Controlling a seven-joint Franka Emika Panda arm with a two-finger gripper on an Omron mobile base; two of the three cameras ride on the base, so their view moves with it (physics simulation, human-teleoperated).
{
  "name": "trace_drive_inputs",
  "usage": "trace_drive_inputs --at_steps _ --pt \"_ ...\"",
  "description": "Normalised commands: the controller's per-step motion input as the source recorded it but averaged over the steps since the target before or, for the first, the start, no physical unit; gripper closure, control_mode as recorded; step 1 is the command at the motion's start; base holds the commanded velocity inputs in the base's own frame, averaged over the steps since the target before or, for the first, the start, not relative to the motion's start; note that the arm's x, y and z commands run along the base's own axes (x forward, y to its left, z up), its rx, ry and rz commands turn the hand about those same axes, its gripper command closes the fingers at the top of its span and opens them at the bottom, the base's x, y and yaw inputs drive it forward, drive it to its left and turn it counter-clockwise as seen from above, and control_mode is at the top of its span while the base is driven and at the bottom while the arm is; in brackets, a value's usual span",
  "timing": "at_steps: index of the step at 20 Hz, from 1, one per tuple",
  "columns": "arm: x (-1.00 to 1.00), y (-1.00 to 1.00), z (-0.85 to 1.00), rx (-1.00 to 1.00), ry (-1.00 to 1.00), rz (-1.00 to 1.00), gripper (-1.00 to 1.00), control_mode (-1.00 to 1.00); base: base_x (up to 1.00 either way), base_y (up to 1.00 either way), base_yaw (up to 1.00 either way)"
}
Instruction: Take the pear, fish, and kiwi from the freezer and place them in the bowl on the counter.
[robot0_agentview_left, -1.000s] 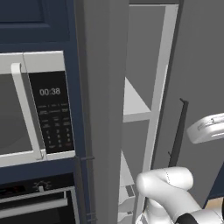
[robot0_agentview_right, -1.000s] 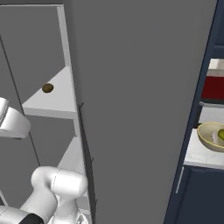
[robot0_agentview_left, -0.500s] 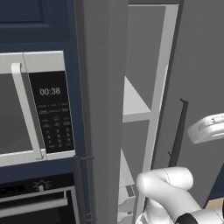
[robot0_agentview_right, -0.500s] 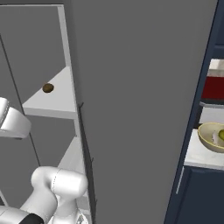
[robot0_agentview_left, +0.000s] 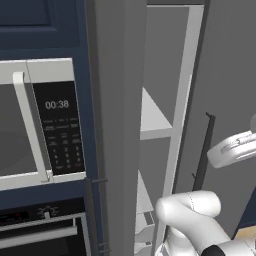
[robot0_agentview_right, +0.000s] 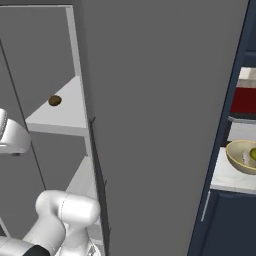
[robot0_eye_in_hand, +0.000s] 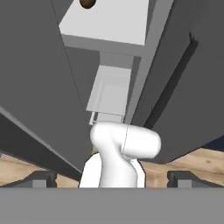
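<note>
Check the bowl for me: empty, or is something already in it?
Not empty. The bowl on the counter holds a yellow-green pear and a pale piece beside it, probably the fish. The kiwi sits on the freezer shelf.

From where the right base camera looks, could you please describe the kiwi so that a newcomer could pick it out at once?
Find the freezer, the tall grey compartment standing open at the left. Inside, a white shelf juts out at upper left. The kiwi is the small dark brown oval lying alone on that shelf; the greenish fruit is far right, in the tan bowl.
</note>
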Motion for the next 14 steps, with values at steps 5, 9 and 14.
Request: trace_drive_inputs --at_steps 5,9,14 --pt "0.36 0.24 0.0 0.0 0.0 0.21 -1.0 -1.0 0.0 0.0 0.0" --pt "0.48 0.26 0.0 0.0 0.0 0.13 -1.0 -1.0 0.0 0.0 0.0" --pt "0.61 0.23 0.0 0.0 -0.01 0.09 -1.0 -1.0 0.0 0.0 0.0"
